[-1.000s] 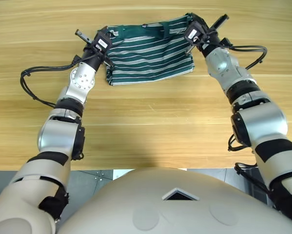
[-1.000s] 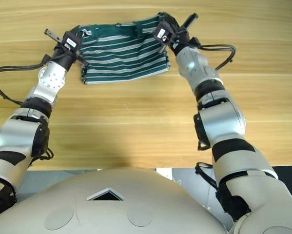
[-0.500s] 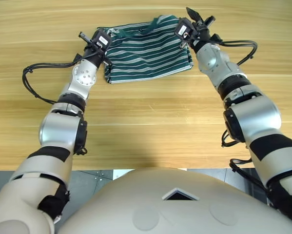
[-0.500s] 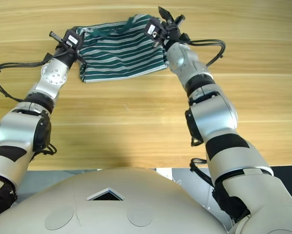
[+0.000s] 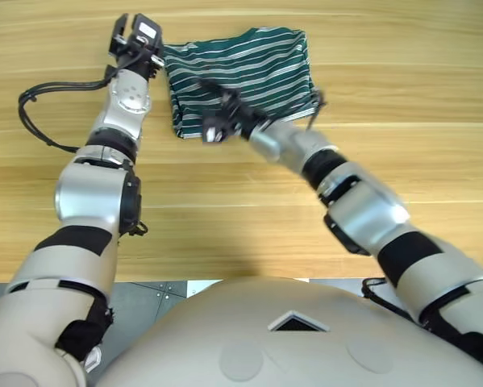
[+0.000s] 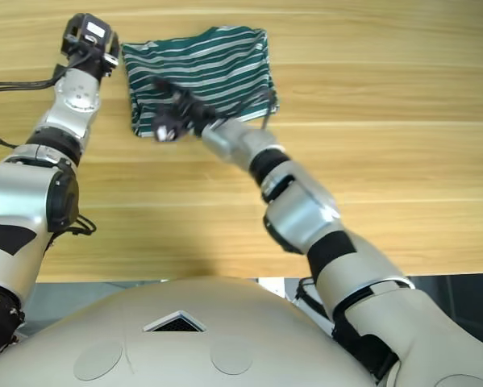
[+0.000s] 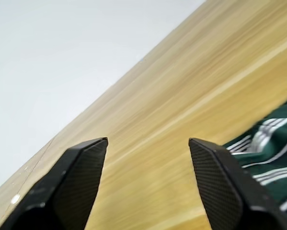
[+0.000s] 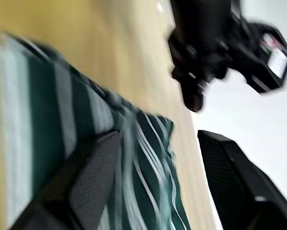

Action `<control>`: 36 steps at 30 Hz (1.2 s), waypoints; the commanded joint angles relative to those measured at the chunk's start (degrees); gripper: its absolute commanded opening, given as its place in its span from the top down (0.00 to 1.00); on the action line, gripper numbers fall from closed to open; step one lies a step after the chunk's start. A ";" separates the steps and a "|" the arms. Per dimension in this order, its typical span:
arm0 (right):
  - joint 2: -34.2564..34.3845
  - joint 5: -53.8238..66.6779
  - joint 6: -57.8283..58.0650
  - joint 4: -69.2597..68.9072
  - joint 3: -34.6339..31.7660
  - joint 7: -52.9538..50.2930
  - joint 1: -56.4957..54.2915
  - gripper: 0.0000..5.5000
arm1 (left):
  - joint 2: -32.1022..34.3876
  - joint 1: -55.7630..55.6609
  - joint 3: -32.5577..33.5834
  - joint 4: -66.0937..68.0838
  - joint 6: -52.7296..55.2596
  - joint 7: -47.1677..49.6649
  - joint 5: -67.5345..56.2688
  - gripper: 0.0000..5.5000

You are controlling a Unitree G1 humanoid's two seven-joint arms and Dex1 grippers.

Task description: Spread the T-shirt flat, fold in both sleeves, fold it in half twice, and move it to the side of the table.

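T-shirt (image 5: 241,72) lies folded on the far side of the surface (image 5: 386,161). Left gripper (image 7: 148,141) sits just beside its far left corner, spread wide and empty. Right gripper (image 8: 157,136) hangs over its near left edge, spread too, clasping nothing.

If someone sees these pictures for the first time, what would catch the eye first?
The folded green striped T-shirt on the far part of the wooden table stands out most. The right arm lies across its near edge, with the right end effector open over the near-left corner. The left end effector is open beside the far-left corner.
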 commanded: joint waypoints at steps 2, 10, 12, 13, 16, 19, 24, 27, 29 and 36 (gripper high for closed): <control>1.44 -2.46 5.88 4.78 3.35 2.20 -1.20 0.46 | 2.39 4.78 4.60 -1.05 -5.94 3.87 -3.56 0.43; -15.22 -7.11 -12.16 -11.24 12.15 1.08 1.57 0.46 | 1.39 9.76 6.79 -3.84 -14.71 3.93 -5.71 0.43; -26.12 -2.74 -20.12 -25.09 10.94 6.38 7.88 0.46 | 0.39 8.47 5.89 -4.00 -15.00 3.90 -4.84 0.43; -31.31 0.38 -22.10 -31.79 9.65 9.52 11.63 0.46 | -0.01 7.78 5.46 -4.07 -15.16 3.74 -4.51 0.43; -45.16 12.00 -22.14 -50.96 6.01 17.78 25.33 0.46 | -0.58 5.89 4.10 -4.35 -15.54 3.25 -3.56 0.43; -53.04 19.35 -16.88 -62.53 -0.15 21.68 35.83 0.46 | -0.82 4.62 2.82 -4.47 -15.87 3.00 -2.36 0.43; -58.24 31.43 -14.45 -68.59 -15.34 20.88 44.61 0.46 | -1.80 2.75 -4.10 -5.44 -18.49 2.41 4.33 0.43; -52.48 45.51 -16.09 -70.16 -21.21 20.85 42.16 0.46 | -2.97 1.23 -10.04 -5.96 -22.00 -0.69 9.40 0.43; -46.85 48.40 -13.87 -65.82 -23.58 20.31 38.69 0.46 | -3.81 0.19 -14.78 -5.51 -24.45 -3.85 13.56 0.43; -34.45 39.10 -14.85 -53.01 -22.14 22.23 31.89 0.46 | -7.60 -4.74 -33.47 0.10 -7.99 -3.04 32.97 0.43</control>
